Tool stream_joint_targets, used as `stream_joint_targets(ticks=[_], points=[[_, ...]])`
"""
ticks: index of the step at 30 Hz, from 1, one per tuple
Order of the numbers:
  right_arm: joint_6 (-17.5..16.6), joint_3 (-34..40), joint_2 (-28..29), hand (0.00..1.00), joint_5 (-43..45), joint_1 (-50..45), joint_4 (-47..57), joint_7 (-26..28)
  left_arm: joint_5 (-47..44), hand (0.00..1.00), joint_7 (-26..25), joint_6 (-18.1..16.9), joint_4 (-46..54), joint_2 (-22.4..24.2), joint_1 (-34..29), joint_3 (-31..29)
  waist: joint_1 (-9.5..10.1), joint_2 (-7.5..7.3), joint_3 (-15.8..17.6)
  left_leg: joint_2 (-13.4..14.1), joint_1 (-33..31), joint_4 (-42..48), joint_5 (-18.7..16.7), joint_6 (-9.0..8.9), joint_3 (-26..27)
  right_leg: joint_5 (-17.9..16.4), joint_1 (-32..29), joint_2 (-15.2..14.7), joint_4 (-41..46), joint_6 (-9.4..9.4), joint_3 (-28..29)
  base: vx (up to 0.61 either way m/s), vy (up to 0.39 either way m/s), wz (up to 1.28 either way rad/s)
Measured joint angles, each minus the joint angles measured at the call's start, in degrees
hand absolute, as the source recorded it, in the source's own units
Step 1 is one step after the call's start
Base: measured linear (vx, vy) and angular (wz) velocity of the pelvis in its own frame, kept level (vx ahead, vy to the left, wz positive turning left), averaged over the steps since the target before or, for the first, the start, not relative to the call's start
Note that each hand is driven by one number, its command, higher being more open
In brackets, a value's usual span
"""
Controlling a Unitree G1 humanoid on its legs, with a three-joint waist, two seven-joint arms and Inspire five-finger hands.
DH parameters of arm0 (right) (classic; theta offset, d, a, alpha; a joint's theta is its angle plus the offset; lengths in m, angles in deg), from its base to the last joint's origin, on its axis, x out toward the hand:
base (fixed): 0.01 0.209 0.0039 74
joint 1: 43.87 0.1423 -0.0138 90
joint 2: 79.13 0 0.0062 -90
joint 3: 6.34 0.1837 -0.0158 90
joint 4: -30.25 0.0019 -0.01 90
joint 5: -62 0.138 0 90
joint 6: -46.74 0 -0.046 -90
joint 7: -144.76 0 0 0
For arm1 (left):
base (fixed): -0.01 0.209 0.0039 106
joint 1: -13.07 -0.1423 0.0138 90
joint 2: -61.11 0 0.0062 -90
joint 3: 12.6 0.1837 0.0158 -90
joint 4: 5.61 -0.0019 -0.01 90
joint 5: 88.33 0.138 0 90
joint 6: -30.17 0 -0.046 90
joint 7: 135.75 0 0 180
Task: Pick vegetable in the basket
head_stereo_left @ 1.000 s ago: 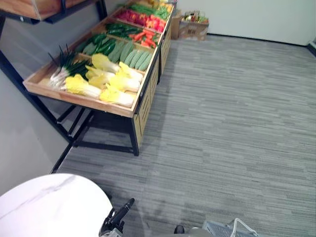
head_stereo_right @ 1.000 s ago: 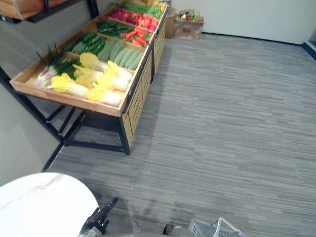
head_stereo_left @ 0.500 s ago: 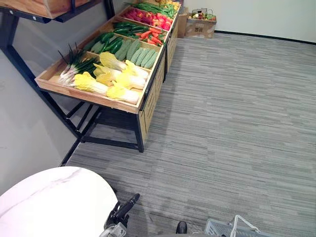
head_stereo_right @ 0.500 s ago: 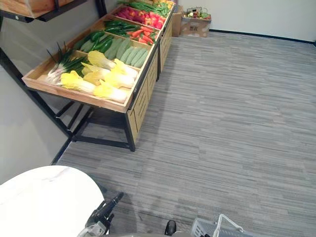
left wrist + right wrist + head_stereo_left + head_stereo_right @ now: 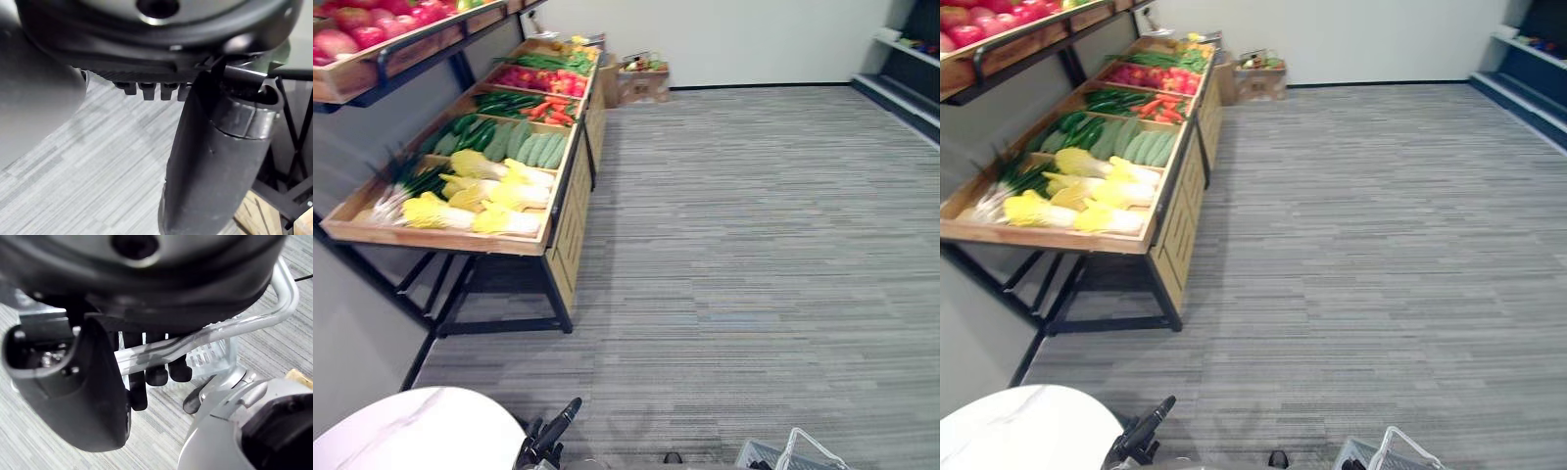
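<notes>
A long wooden stand (image 5: 560, 186) along the left wall holds the vegetables: yellow-white cabbages (image 5: 494, 191), pale green gourds (image 5: 530, 149), leeks (image 5: 396, 191), dark green cucumbers (image 5: 465, 127), carrots and red peppers (image 5: 533, 78) farther back. My left hand (image 5: 551, 439) hangs low at the bottom edge, fingers straight and empty, far from the stand. In the right wrist view my right hand (image 5: 98, 401) has its fingers (image 5: 157, 373) curled round the pale handle (image 5: 195, 340) of a white mesh basket (image 5: 211, 355). The basket (image 5: 795, 453) hangs at the lower right.
A white round table (image 5: 411, 436) stands at the lower left, close to my left hand. An upper shelf (image 5: 372, 44) carries red fruit above the stand. A cardboard box (image 5: 641, 83) sits by the far wall, dark shelving (image 5: 906, 64) at the far right. Grey carpet (image 5: 754, 245) stretches between.
The whole picture has shifted, so the camera has moved: the stand now sits further left and more of the room shows at the right. Both hands keep their poses.
</notes>
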Motion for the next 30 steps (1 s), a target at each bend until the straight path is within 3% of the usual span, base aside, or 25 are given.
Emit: stream_joint_targets(ticks=[2, 4, 9, 10, 30], points=[[0.5, -1.1, 0.7, 0.00, -0.1, -2.5, 1.5, 0.5, 0.0, 1.00, 0.4, -0.2, 0.3, -1.1, -0.5, 0.0, -0.09, -1.38, -1.4, -1.0, 0.4, -3.5, 0.6, 0.05, 2.3, 0.3, -2.2, -1.1, 0.7, 0.41, 0.0, 0.04, 0.045, -0.39], [1.2, -1.0, 0.8, 0.00, -1.0, -3.6, 1.7, 2.2, -0.4, 1.00, 0.8, -0.2, 0.3, -1.1, -0.5, 0.1, -0.16, -1.78, -1.6, -1.9, 1.4, -6.4, 2.0, -0.06, 2.5, 0.0, -2.5, -1.6, 0.8, 0.40, 0.0, 0.07, 0.032, -0.04], [1.8, -0.8, 0.1, 0.00, -1.1, -4.7, 2.1, 6.2, -1.0, 1.00, 1.3, -0.3, 0.3, -0.2, -0.4, 0.1, -0.47, -1.01, -2.2, -2.6, 3.2, -11.4, 5.3, -1.09, 2.5, -1.2, -3.0, -2.0, 1.6, 0.98, -1.2, 0.11, 0.022, 0.10], [1.1, -1.4, 0.0, 0.00, -4.4, -4.7, 2.5, 8.4, -1.4, 1.00, 1.3, -1.1, -0.2, -0.3, -0.7, 0.0, 0.44, -2.33, -4.0, -3.1, 4.8, -13.5, 5.7, -1.10, 2.2, -1.1, -1.1, -2.1, -0.8, 1.36, -2.1, 0.05, 0.006, 0.03], [1.0, -1.5, 0.3, 0.00, -5.7, -4.7, 2.3, 8.4, 1.5, 1.00, -0.3, -1.1, -0.4, -0.7, -0.9, 0.3, 0.45, -2.68, -4.6, -2.3, 7.5, -14.4, 5.0, -1.85, 5.6, 0.0, 1.0, -1.2, -4.3, 1.93, 0.1, 0.01, -0.003, -0.07]])
